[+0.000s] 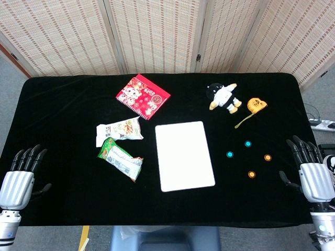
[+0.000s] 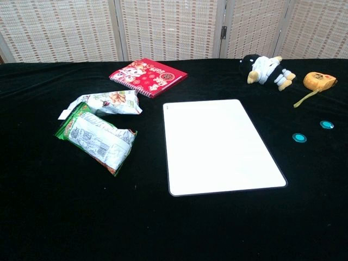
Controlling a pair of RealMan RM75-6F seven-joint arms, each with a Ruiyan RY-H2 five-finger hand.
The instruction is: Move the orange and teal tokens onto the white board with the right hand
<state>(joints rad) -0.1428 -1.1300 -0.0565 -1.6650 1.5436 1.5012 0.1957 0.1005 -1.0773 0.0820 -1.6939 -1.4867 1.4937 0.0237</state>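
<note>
Two small round orange tokens and two teal tokens lie flat.

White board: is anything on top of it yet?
Nothing lies on the white board; its surface is bare in both views. The two teal tokens and two orange tokens sit on the black cloth to its right. What is beneath the board cannot be seen.
</note>
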